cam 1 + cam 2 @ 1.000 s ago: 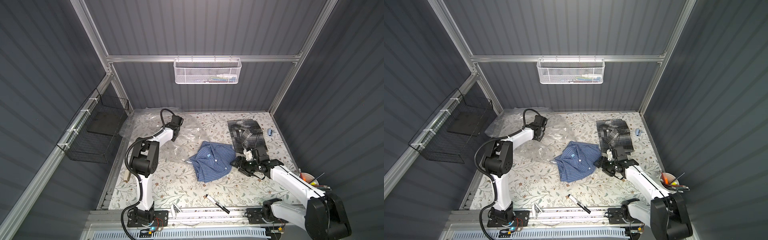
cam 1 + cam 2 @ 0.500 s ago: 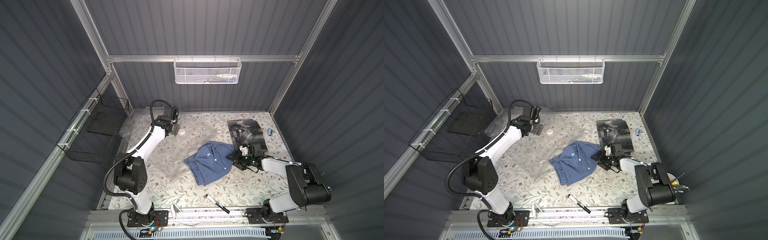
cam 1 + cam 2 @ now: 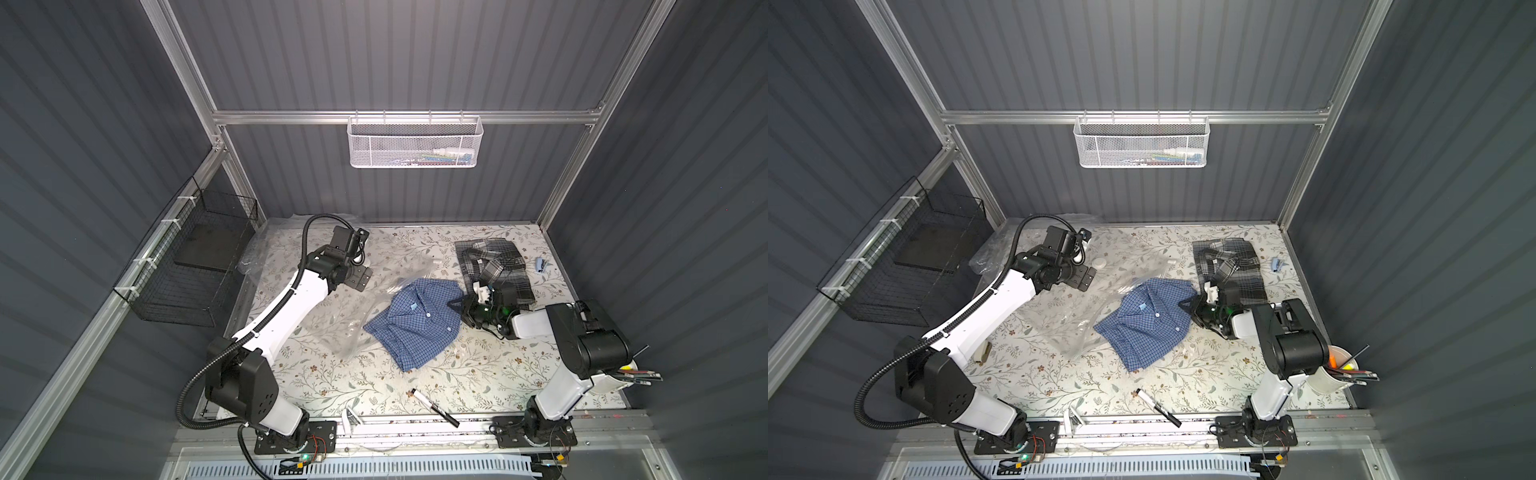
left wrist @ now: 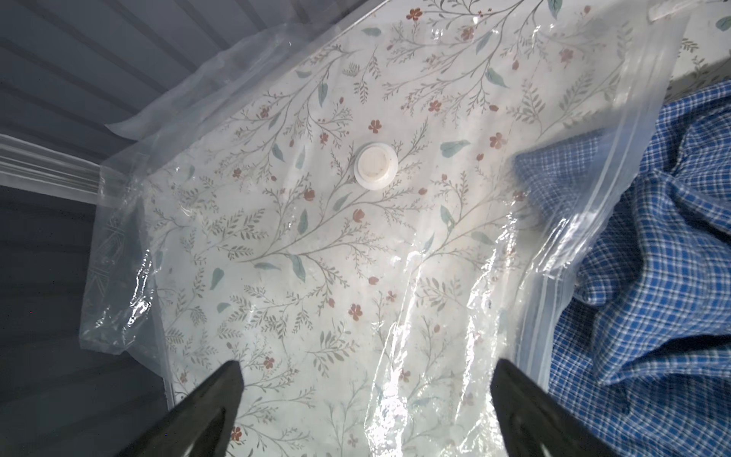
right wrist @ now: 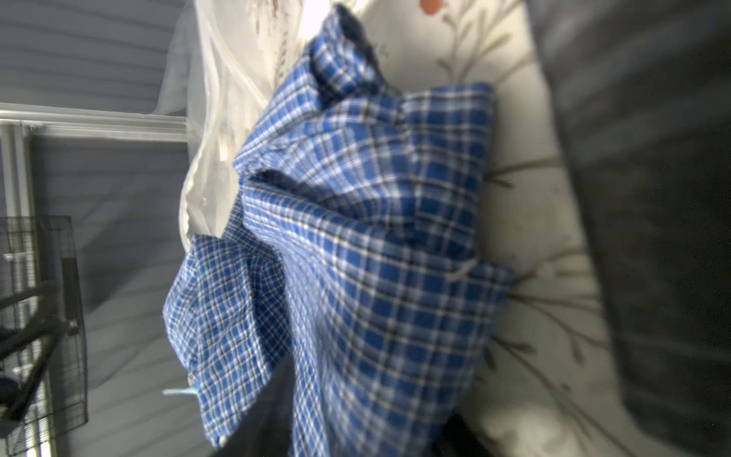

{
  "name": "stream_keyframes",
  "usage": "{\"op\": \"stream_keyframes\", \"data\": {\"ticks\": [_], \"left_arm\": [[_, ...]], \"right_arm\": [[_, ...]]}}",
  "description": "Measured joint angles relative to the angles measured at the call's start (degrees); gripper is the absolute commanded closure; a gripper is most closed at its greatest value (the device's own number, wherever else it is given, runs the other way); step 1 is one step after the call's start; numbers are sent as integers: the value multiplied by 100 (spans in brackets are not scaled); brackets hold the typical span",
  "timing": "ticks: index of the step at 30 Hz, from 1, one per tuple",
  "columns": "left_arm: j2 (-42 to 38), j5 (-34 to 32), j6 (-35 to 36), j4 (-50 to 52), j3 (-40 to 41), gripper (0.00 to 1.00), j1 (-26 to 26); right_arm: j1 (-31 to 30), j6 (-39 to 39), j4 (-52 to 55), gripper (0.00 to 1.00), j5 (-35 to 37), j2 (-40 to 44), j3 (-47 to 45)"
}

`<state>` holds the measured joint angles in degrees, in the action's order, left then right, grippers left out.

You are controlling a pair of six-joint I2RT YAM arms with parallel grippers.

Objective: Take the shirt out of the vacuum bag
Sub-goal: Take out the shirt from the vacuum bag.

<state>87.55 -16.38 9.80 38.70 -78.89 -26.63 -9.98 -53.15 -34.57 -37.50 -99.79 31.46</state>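
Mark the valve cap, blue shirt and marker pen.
valve cap (image 4: 375, 165): left wrist view, centre of the round white cap.
blue shirt (image 3: 415, 323): in a top view, middle of the checked front.
marker pen (image 3: 435, 408): in a top view, middle of the barrel.

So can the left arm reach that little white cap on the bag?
Probably yes. The left gripper hangs open above the vacuum bag, and the white cap lies uncovered in front of it with nothing between.

The floral table (image 3: 498, 374) carries a blue shirt (image 3: 415, 324) at centre, the vacuum bag (image 3: 340, 316) at its nine o'clock, a grey shirt (image 3: 494, 262) at one o'clock and a marker (image 3: 434, 408) at six.
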Motion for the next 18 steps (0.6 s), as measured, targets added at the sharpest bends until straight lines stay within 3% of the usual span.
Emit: {"op": "stream_keyframes", "data": {"ticks": [4, 8, 12, 18], "left_arm": [[-20, 17, -66, 11, 90, 1, -7], [-35, 17, -107, 11, 125, 1, -7], [-35, 92, -122, -26, 146, 1, -20], [-33, 234, -131, -140, 160, 1, -35]], "right_arm": [[-85, -76, -133, 89, 33, 313, -50], [-116, 223, 422, 99, 105, 1126, 28], [-103, 780, 1381, 100, 225, 1834, 472], [227, 1537, 2297, 100, 291, 2173, 883]]}}
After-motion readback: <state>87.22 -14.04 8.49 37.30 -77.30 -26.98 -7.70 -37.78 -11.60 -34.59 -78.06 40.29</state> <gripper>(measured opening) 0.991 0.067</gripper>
